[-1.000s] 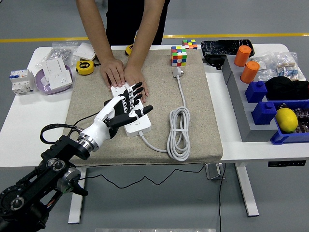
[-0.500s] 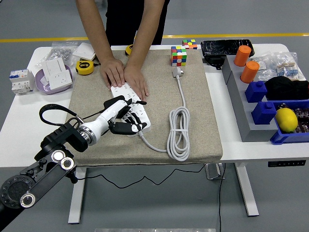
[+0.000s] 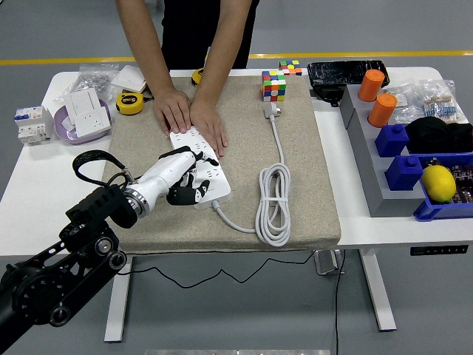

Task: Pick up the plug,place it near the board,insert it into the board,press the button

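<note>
The board's own plug [image 3: 273,110] lies unplugged on the mat [image 3: 310,185] by the cube [image 3: 273,85], far from the board [image 3: 201,168], where the left hand [image 3: 186,177] rests curled and empty, so pressing squarely suits while the person's hands [image 3: 191,117] steady it

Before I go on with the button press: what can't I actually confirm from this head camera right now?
- Power strip button: hidden under the left hand, so contact can't be confirmed.
- Strip's far end: covered by the person's hands.
- Left hand's fingertips: curled under and dark, so their exact placement is unclear.
- Strip's own plug: lies on the mat, prongs too small to make out.
- Right arm: outside the picture.
</note>
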{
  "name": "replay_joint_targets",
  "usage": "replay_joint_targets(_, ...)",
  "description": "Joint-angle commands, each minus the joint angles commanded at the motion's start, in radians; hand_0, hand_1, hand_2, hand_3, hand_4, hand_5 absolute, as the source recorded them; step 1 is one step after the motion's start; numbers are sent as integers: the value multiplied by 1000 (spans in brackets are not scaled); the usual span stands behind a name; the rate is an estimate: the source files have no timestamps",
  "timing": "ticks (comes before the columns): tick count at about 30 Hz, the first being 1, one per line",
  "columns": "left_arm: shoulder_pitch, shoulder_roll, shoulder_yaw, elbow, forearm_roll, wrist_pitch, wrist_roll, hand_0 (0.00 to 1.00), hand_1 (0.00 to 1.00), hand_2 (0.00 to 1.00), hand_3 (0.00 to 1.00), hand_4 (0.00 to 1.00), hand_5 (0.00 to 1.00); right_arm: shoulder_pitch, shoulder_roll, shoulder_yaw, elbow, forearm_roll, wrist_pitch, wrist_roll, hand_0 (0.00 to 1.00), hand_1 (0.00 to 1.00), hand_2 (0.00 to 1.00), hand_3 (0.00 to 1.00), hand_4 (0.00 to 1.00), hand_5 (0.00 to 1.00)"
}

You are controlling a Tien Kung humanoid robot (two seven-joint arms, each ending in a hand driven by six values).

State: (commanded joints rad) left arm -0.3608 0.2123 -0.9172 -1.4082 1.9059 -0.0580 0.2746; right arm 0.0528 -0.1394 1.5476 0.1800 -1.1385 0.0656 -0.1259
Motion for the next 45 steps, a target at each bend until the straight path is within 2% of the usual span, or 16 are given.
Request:
replay_joint_targets(4, 2, 0, 3, 8, 5, -48, 32, 117, 32, 146, 768, 537, 2, -1, 0, 0, 0, 0, 0, 0, 833, 743, 722, 753, 998, 742)
replay_joint_targets(6, 3, 1, 7, 10, 7, -45, 35, 117, 31, 146, 799, 540, 2, -2, 0, 0, 0, -1, 0, 0, 832, 743, 722, 752, 998, 742)
replay_joint_targets(24, 0, -7, 23, 62, 12, -48, 34, 117, 30, 146, 803, 548, 2, -2, -1, -1, 0, 0, 0, -1, 832, 744, 722, 752, 998, 739)
replay_joint_targets(45, -1, -9, 30, 67, 27, -65, 47, 117, 29, 145, 802, 553, 2, -1, -2, -1, 0, 2, 0, 1, 833, 744, 722, 752, 998, 736)
